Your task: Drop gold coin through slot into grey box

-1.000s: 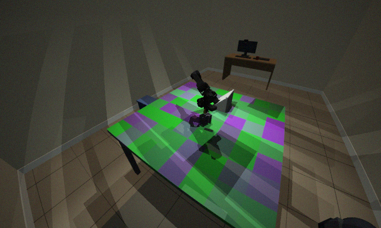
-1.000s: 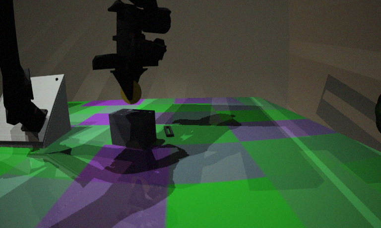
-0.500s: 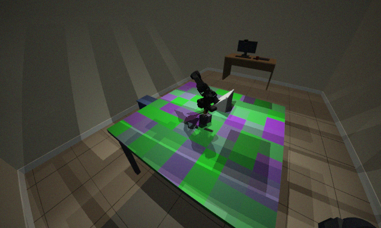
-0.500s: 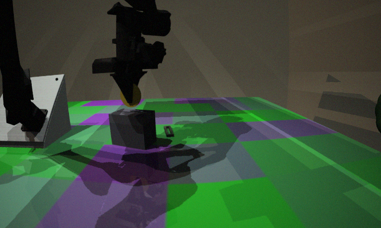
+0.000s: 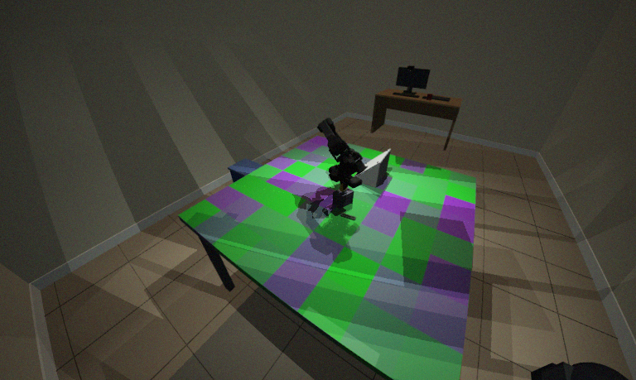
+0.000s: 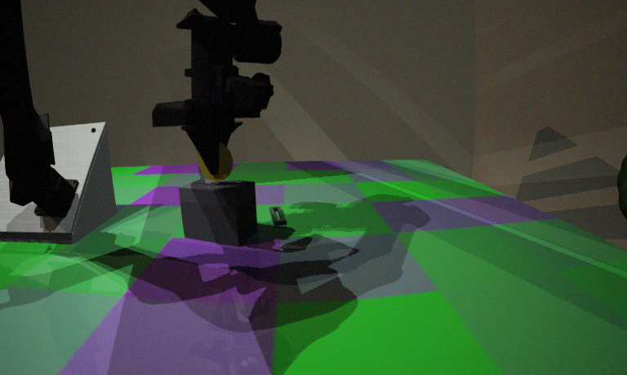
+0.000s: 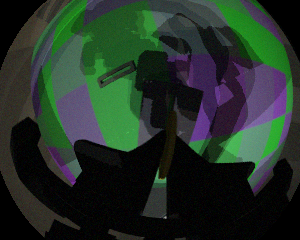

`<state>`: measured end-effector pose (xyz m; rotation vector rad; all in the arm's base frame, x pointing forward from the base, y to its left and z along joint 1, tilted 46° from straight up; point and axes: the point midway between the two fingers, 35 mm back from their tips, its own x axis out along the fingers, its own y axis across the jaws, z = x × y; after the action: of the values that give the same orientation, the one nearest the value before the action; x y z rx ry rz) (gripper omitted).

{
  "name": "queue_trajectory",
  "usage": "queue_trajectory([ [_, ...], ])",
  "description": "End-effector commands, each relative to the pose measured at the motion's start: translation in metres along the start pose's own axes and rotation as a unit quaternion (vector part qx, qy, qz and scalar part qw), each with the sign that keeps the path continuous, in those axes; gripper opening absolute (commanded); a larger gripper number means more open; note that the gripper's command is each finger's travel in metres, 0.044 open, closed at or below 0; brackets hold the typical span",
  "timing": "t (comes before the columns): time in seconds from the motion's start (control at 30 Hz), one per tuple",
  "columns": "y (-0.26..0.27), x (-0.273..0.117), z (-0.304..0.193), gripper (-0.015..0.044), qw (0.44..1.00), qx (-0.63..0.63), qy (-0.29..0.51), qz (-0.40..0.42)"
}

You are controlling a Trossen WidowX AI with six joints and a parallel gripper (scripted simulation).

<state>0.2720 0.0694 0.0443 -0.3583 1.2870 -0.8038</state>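
Observation:
My gripper (image 5: 344, 183) (image 6: 215, 171) (image 7: 166, 135) points down and is shut on the gold coin (image 6: 225, 160) (image 7: 167, 152). The coin is upright, its face showing in the exterior view and its edge in the wrist view. Its lower rim is very close above the lid of the grey box (image 5: 343, 201) (image 6: 212, 216); I cannot tell whether it touches. The slot is hard to make out in the shadows; a thin dark line runs on the lid ahead of the coin in the wrist view. The dark holder (image 5: 348, 216) (image 6: 280, 222) (image 7: 118, 77) lies empty beside the box.
A pale sloped panel block (image 5: 378, 170) (image 6: 78, 154) stands near the arm's base, left of the box in the exterior view. The checkered table (image 5: 342, 282) (image 6: 370, 324) carries strong shadows. A desk with a monitor (image 5: 412, 77) stands farther back.

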Motion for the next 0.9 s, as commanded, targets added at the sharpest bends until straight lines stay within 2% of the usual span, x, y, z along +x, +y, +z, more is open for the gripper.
queue_trajectory([
  [0.0, -0.001, 0.002, 0.0, 0.0, 1.0, -0.002, -0.001, -0.002],
  [0.1, -0.001, 0.004, 0.0, 0.0, 1.0, -0.002, -0.001, -0.002],
  [0.3, 0.0, 0.002, 0.0, 0.0157, 1.0, 0.0, 0.0, 0.0],
  [0.6, 0.0, 0.002, 0.0, 0.0161, 1.0, 0.0, 0.0, 0.0],
  [0.87, 0.0, -0.016, 0.0, 0.0371, 1.0, 0.0, 0.0, 0.0],
])
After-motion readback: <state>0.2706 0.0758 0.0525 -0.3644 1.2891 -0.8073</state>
